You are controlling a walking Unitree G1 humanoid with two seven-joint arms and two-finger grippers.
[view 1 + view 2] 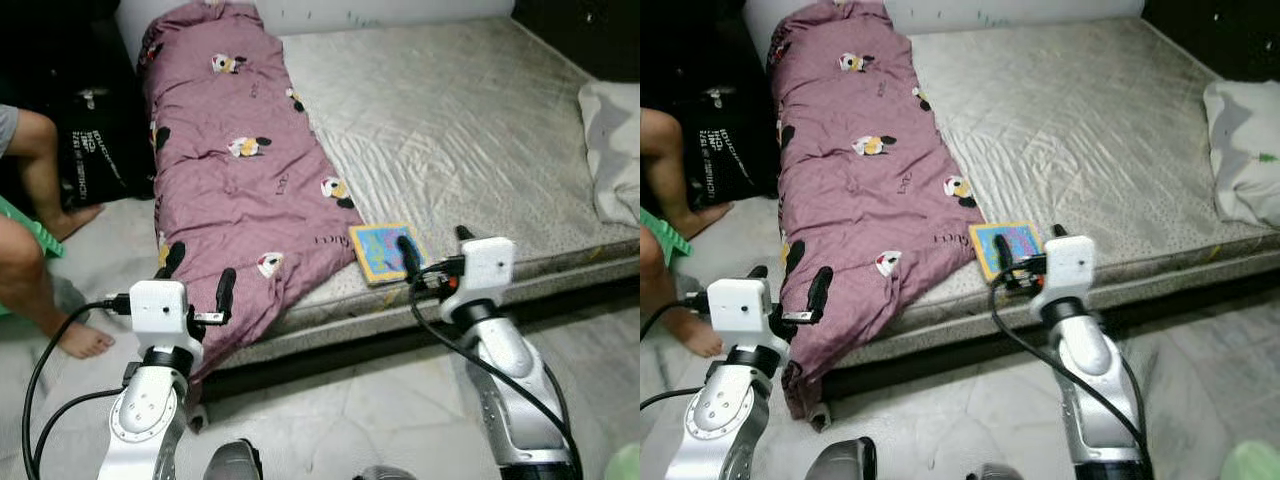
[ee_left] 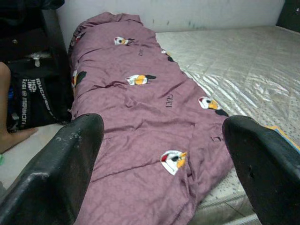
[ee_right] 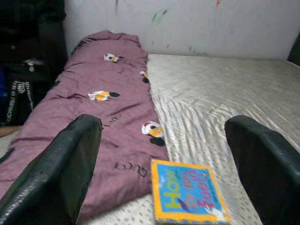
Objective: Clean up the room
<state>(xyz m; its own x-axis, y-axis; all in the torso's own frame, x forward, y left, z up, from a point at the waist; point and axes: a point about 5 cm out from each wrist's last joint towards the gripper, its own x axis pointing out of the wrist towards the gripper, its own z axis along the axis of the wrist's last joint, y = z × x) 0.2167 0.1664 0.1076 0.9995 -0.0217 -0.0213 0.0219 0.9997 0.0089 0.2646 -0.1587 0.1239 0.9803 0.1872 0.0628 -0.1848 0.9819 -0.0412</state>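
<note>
A purple quilt (image 1: 240, 170) with cartoon prints lies along the left side of a low mattress (image 1: 460, 120), its near end hanging over the front edge. A small blue and yellow book (image 1: 385, 250) rests near the mattress's front edge, beside the quilt. My left gripper (image 1: 198, 275) is open, held just before the quilt's hanging end (image 2: 154, 154). My right gripper (image 1: 436, 250) is open, hovering at the book's right edge; the book (image 3: 187, 192) lies just ahead between its fingers.
A white pillow (image 1: 615, 150) lies at the mattress's right edge. A person's bare legs and feet (image 1: 45, 250) are on the floor to the left, near a black bag (image 1: 95, 150). Pale tiled floor (image 1: 380, 400) runs in front of the mattress.
</note>
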